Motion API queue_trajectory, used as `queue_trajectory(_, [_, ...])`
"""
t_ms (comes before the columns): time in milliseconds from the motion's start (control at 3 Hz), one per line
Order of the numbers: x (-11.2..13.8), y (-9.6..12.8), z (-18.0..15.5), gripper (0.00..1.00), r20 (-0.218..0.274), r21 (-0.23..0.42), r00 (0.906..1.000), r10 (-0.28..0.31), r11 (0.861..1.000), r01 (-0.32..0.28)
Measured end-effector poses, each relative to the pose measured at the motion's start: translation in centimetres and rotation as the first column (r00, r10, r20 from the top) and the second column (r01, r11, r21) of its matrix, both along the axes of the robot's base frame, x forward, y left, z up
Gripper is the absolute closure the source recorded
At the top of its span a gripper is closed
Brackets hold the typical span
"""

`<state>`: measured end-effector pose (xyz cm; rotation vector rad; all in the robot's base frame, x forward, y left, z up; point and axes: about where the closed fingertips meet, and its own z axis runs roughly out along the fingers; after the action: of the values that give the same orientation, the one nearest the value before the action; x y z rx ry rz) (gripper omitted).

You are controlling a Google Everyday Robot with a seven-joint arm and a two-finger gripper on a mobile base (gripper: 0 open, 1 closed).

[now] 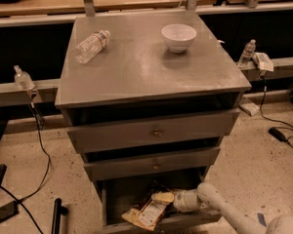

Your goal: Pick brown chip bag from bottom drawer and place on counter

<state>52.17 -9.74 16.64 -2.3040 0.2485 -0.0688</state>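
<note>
The brown chip bag [147,211] lies tilted in the open bottom drawer [185,221] of the grey cabinet, its pale lower edge toward the front left. My gripper [163,198] reaches into the drawer from the right and sits at the bag's upper end, touching or just over it. The white arm runs off to the lower right. The counter [141,65] is the cabinet's flat grey top, well above the gripper.
A clear water bottle [91,45] lies on the counter's back left and a white bowl [178,36] stands at the back right. Two shallower knobbed drawers [156,132] sit above the open one. Cables and a small bottle [247,52] flank the cabinet.
</note>
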Motion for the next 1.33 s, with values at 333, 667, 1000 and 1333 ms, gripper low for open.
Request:
queue_trajectory(333, [-0.41, -0.04, -1.40, 0.15, -0.014, 0.013, 0.9998, -0.015, 1.000, 0.015])
queue_trajectory(667, [-0.41, -0.03, -1.44, 0.21, -0.014, 0.013, 0.9998, -0.015, 1.000, 0.015])
queue_trajectory(1000, [-0.75, 0.40, -1.76, 0.26, -0.011, 0.020, 0.9999, 0.002, 1.000, -0.002])
queue_trajectory(1333, [-0.95, 0.83, -1.21, 0.42, 0.008, 0.042, 0.9999, 0.011, 0.999, -0.011])
